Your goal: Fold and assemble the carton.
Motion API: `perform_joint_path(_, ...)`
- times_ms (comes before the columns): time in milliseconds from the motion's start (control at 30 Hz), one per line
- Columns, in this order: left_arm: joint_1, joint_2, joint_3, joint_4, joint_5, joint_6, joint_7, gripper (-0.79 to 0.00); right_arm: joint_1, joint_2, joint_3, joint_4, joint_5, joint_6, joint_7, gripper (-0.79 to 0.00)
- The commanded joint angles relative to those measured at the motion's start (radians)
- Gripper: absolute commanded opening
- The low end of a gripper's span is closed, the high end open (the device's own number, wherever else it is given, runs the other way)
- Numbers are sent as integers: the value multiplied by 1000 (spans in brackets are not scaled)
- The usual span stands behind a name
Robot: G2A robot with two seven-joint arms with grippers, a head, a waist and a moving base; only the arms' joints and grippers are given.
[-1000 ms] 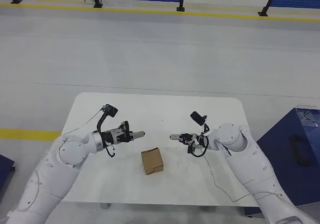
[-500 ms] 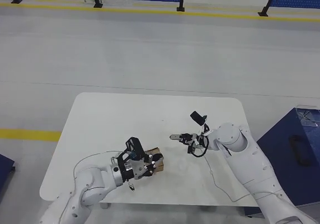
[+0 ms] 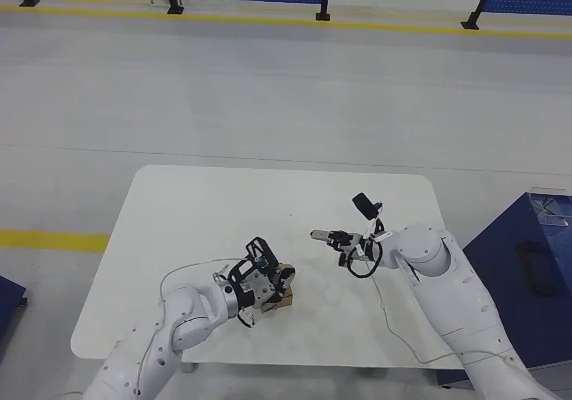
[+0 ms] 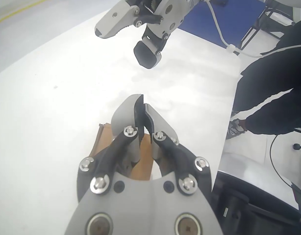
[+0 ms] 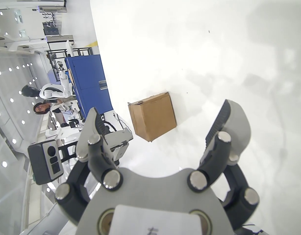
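Your left hand has dropped over the carton near the counter's front edge, fingers together, right hand spread apart nearby, so a closed-finger shove could skid it off.

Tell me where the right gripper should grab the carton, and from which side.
Probably take the carton across its flat opposite walls, near the end facing the open right gripper, coming from that gripper's side. Those faces look bare and square, while the shut left gripper crowds the other side.
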Motion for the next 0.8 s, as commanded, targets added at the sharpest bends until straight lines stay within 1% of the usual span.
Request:
perform_joint_path(0,1,-1,1,5,-3,-7,-15,-785,0,0,0,0,0,0,0,0)
perform_joint_path(67,-5,-1,6,18,-10,-28,-47,-785,0,0,0,0,0,0,0,0)
perform_joint_path(167,-11,-5,17,32,-10,-28,-69,-785,0,0,0,0,0,0,0,0)
perform_joint_path(333,-30,-17,40,63,-1,11,-112,-785,0,0,0,0,0,0,0,0)
perform_joint_path(400,-31,-22,41,63,-19,25,-85,-785,0,0,0,0,0,0,0,0)
perform_joint_path(433,-31,-23,40,65,-35,14,-79,-785,0,0,0,0,0,0,0,0)
perform_joint_path(567,-22,-22,23,46,-27,18,-40,-785,0,0,0,0,0,0,0,0)
perform_joint_path(667,-17,-21,16,47,-16,22,-53,-785,0,0,0,0,0,0,0,0)
perform_joint_path(767,-21,-24,26,60,-7,29,-85,-785,0,0,0,0,0,0,0,0)
